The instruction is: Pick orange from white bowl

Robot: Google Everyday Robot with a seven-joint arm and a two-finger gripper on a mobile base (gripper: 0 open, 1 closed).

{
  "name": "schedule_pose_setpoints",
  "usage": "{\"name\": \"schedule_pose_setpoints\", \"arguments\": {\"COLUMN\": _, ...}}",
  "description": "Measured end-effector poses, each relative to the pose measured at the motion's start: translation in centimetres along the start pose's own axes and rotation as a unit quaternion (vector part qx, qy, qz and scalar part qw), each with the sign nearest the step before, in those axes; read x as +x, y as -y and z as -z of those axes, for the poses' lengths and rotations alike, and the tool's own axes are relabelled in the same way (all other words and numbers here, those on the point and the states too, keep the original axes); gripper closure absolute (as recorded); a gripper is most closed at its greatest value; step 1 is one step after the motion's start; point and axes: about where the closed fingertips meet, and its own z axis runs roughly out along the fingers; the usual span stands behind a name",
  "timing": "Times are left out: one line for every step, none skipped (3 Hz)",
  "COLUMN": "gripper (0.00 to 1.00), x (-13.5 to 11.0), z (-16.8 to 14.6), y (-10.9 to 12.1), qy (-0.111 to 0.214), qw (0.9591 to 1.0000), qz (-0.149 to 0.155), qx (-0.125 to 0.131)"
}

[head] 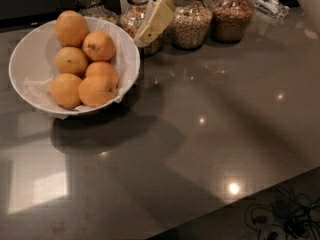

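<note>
The white bowl [25, 59] with crinkled paper lining stands at the left of the dark counter and holds six oranges. The orange [71, 28], the largest, lies at the bowl's far side, above the smaller ones [99, 46]. My gripper [146, 35] hangs from the white arm at the top centre. It points down and to the left. Its cream tip is just above and beside the bowl's right rim, in front of a jar, and to the right of the oranges. It holds nothing that I can see.
Several glass jars of grains and nuts [191, 25] stand in a row along the back, close behind the bowl and the gripper. A clear plastic item [267, 4] lies at the back right. The counter's edge runs across the lower right, with cables [280, 216] on the floor below.
</note>
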Motion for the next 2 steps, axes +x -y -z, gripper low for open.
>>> {"name": "schedule_pose_setpoints", "arguments": {"gripper": 0.0, "x": 0.0, "z": 0.0, "y": 0.0, "qy": 0.0, "qw": 1.0, "qz": 0.0, "qx": 0.0}}
{"name": "schedule_pose_setpoints", "arguments": {"gripper": 0.0, "x": -0.5, "z": -1.8, "y": 0.2, "qy": 0.02, "qw": 0.9997, "qz": -0.011, "qx": -0.011}}
